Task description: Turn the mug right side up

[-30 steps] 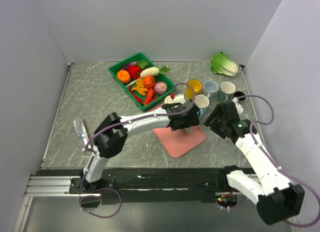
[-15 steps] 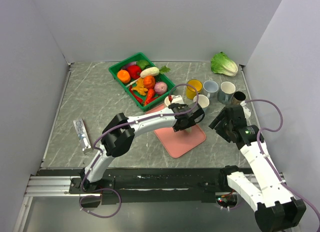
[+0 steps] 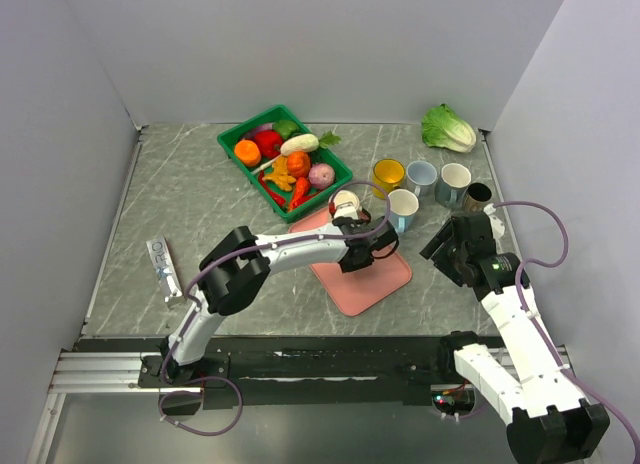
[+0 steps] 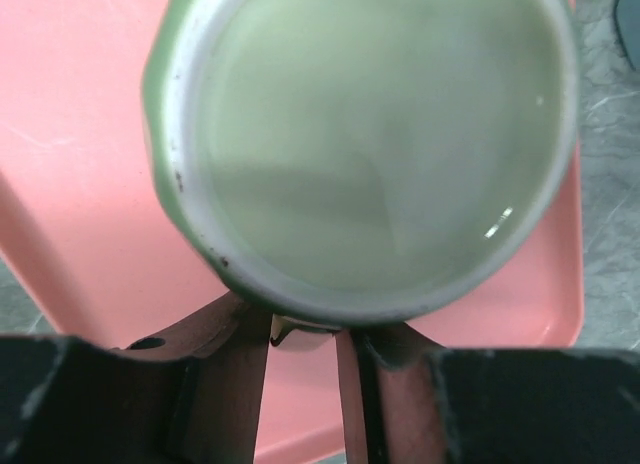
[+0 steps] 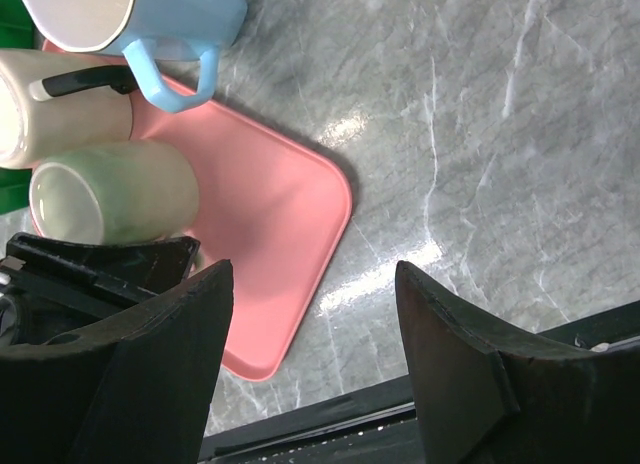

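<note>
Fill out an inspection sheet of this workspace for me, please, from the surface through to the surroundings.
Surface: grey marbled table bearing a pink tray.
Job's things: green mug over the tray, not upright, its pale base facing the left wrist camera.
Clutter: green crate of toy vegetables, a cluster of cups, lettuce, a packet, and a cream vessel with a black handle beside the mug.
Grippers: left gripper closed at the mug's edge, apparently on its handle. Right gripper open, holding nothing.
Cables: purple cables loop along both arms; no snag seen.
Surroundings: plain grey walls on three sides.
</note>
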### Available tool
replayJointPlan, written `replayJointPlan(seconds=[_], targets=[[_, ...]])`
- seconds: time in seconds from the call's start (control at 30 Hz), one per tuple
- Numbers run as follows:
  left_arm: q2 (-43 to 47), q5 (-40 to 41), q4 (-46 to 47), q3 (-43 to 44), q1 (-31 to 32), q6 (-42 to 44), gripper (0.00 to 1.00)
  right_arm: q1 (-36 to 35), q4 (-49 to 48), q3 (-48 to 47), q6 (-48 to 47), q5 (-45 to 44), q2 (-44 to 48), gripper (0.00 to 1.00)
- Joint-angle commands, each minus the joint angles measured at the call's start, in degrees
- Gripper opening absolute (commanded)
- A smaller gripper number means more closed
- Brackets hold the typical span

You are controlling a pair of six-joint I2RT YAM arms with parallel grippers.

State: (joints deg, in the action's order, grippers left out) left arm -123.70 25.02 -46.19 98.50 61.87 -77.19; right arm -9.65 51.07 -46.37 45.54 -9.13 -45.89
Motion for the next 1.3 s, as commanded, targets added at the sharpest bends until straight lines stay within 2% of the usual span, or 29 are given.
replayJointPlan(seconds=[0.0,0.23,0.37,0.67,0.77,0.8,0.97,1.1,1.13,1.27], targets=[[4.78,2.58,-0.74,-0.33,0.18,0.19,0.38,0.6,-0.8,0.49,-0.27,-0.19,0.62,0.72],[6.1,6.18,-0.22,-1.2,0.97,2.39,0.46,0.77,-1.41,0.49,-0.45,0.16,0.1,0.72],[5.75,6.36,-0.04,-1.82,0.97,2.92,0.45,0.95,-1.85,1.1,-0.19,0.69,-0.34,0.72],[5.22,8.12,-0.74,-0.5,0.89,4.41,0.28,1.21,-1.85,1.37,-0.45,0.51,-0.25,0.72],[5.57,8.29,-0.3,-0.68,0.89,4.94,0.11,1.39,-1.85,1.37,-0.36,0.69,-0.25,0.72],[5.66,8.21,-0.3,-0.68,0.89,5.38,0.01,1.39,-1.85,1.37,-0.36,0.86,-0.17,0.72],[7.5,6.45,1.01,-2.25,0.89,6.78,0.01,1.48,-2.81,1.63,-1.76,2.97,0.8,0.72],[14.68,3.12,5.14,-7.08,0.89,8.98,0.01,1.56,-5.71,2.07,-4.22,9.2,1.59,0.74],[16.45,1.72,6.89,-10.05,0.89,9.94,0.01,1.56,-6.59,2.16,-5.27,14.69,1.77,0.75],[27.69,-7.67,19.96,-17.89,-0.16,13.55,0.01,1.56,-12.99,2.34,-7.13,26.59,2.64,0.81]])
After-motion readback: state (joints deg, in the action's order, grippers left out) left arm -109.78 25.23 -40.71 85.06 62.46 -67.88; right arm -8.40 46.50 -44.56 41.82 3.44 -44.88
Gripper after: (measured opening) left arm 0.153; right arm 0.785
